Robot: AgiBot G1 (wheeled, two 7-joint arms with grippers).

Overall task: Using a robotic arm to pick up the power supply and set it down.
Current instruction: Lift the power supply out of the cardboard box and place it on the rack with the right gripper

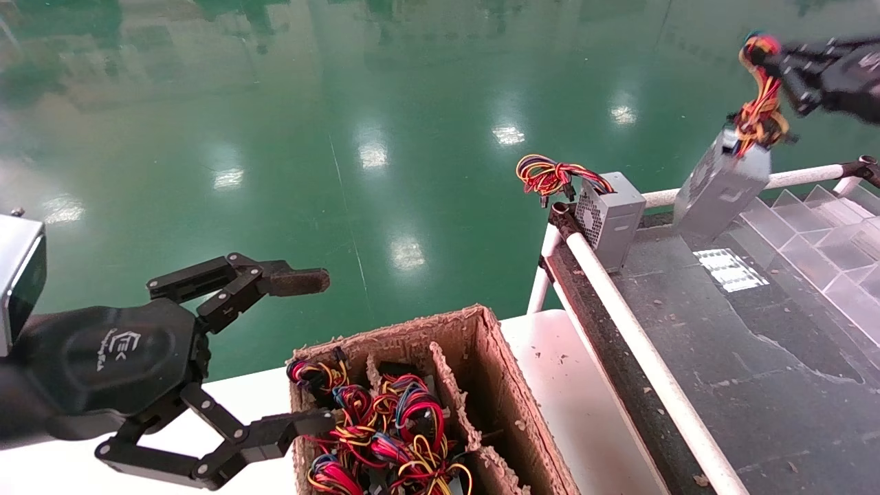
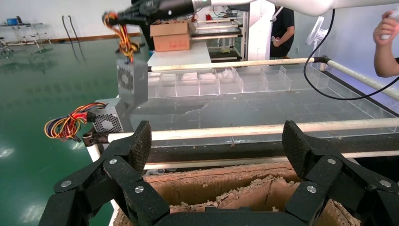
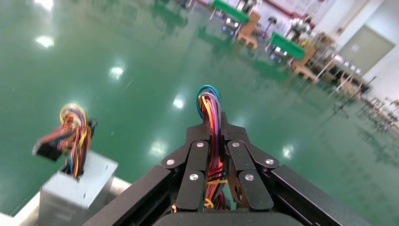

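The power supply (image 1: 722, 182), a small grey metal box, hangs tilted from its tuft of red, yellow and orange wires (image 1: 760, 103) at the far edge of the dark belt. Whether its lower edge touches the belt I cannot tell. My right gripper (image 1: 756, 55) is shut on that wire tuft; in the right wrist view the wires (image 3: 210, 101) run up between the closed fingers of the right gripper (image 3: 214, 122). The left wrist view shows the box (image 2: 131, 80) dangling under the right gripper (image 2: 129, 16). My left gripper (image 1: 313, 352) stands open and empty by the cardboard box.
A twin grey box (image 1: 612, 213) with a sideways wire loop sits at the belt's far-left corner. A cardboard box (image 1: 481, 357) holds several wire bundles. White rails (image 1: 639, 350) border the belt (image 1: 722, 344); clear trays (image 1: 825, 234) lie at right. People (image 2: 282, 28) stand beyond.
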